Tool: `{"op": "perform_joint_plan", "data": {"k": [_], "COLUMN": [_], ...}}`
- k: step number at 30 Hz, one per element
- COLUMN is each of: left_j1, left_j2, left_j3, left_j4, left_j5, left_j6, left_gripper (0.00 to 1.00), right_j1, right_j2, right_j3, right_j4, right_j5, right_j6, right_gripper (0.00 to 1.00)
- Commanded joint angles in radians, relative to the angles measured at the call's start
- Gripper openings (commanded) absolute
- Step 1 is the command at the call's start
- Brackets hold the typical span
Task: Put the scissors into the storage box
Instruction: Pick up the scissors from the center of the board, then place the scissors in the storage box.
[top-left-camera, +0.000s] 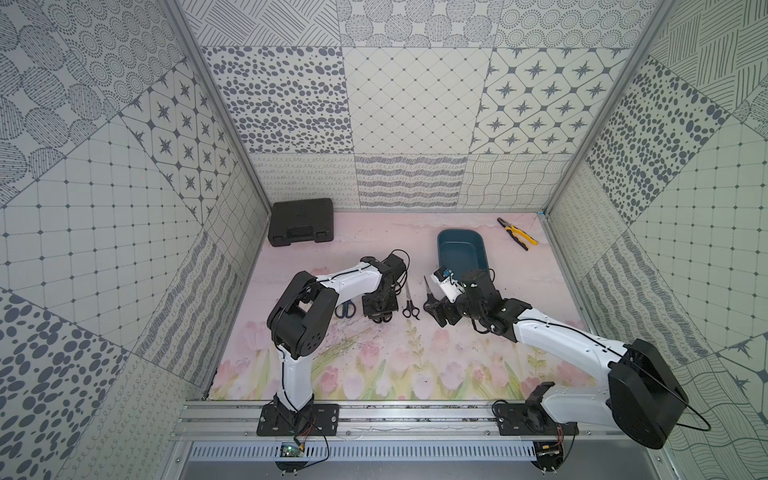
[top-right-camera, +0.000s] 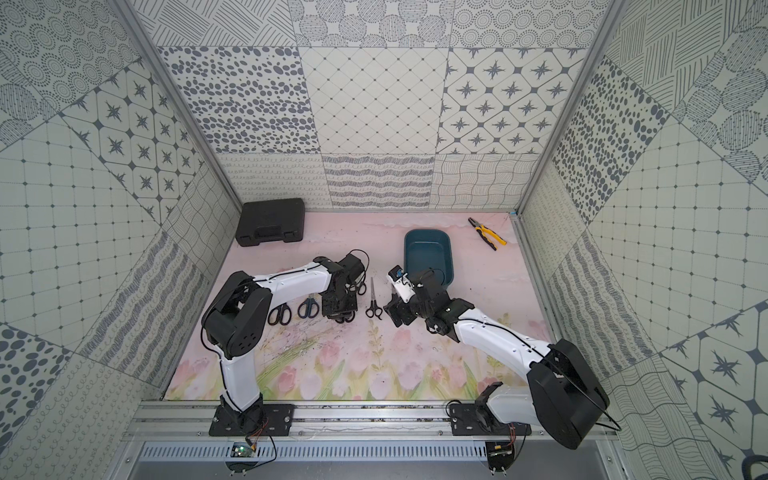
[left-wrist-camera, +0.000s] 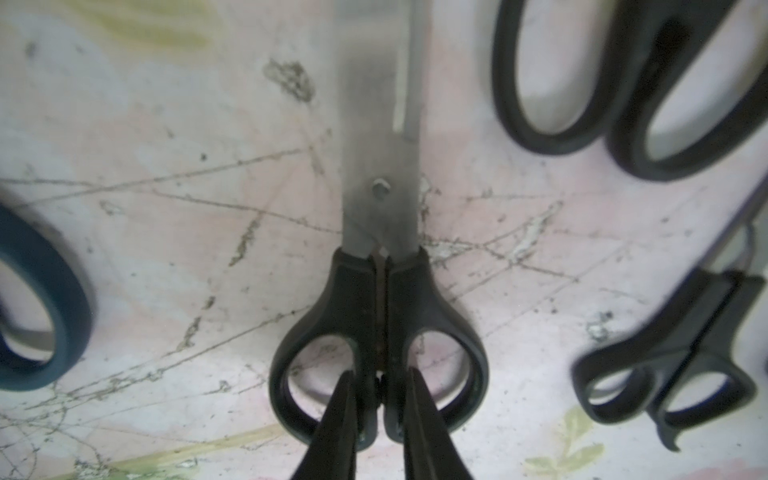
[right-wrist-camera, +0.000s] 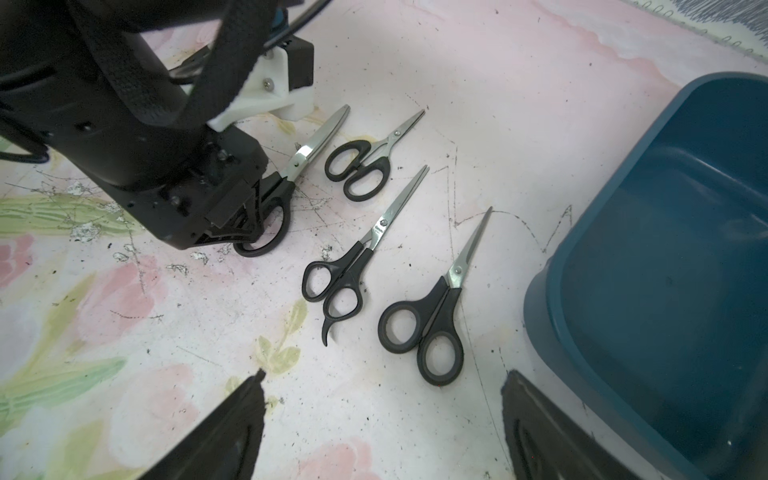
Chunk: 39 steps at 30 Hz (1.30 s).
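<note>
black handle bars of one scissors (left-wrist-camera: 380, 166) are pinched by the closed left gripper (left-wrist-camera: 379, 372), likely so the blades stay shut for lifting; it lies well apart from the storage box (right-wrist-camera: 590, 257). the right gripper (right-wrist-camera: 384, 376) hangs wide open just beside that box, maybe for the nearest pair (right-wrist-camera: 446, 291).

White shells and black joint housings clad the left arm (top-left-camera: 353, 278) and right arm (top-left-camera: 557, 338) — thin black cables loop outside; the right gripper (right-wrist-camera: 384, 378) has black wedge-shaped fingers.
</note>
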Motion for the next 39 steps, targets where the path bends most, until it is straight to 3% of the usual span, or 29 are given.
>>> {"op": "perform_joint_plan", "data": {"k": [1,9,17,20,24,30,33,39], "left_j1": [0.011,-0.002,-0.039,-0.082,-0.134,-0.181,-0.199,-0.208], "left_j2": [0.023,-0.072,-0.091,-0.016,0.143,0.381,0.461,0.546], "left_j3": [-0.029,0.044,0.337,0.532,0.827,1.212,1.3,1.298], "left_j4": [-0.055,-0.144,-0.24,-0.257,-0.274,-0.28,-0.228,-0.028], "left_j5": [-0.043,-0.142,-0.187,-0.177,-0.128,-0.028,0.013,0.111], "left_j6": [0.041,0.086,0.156,0.184,0.218,0.213,0.194,0.148], "left_gripper": [0.0,0.0,0.0,0.0,0.0,0.0,0.0,0.0], "right_j1": [0.006,0.006,-0.043,-0.147,-0.379,-0.399,-0.403,-0.403], "right_j2": [-0.017,-0.048,-0.159,-0.195,-0.178,-0.232,-0.266,-0.325], "right_j3": [-0.013,-0.001,-0.011,-0.019,-0.004,-0.019,-0.044,-0.097], "right_j4": [0.045,0.05,0.08,0.061,-0.011,-0.089,-0.094,-0.045], "right_j5": [0.0,0.107,0.284,0.268,0.088,0.225,0.264,0.295], "right_j6": [0.004,0.035,0.126,0.221,0.367,0.318,0.339,0.355], "right_gripper": [0.92,0.94,0.97,0.97,0.97,0.97,0.97,0.97]}}
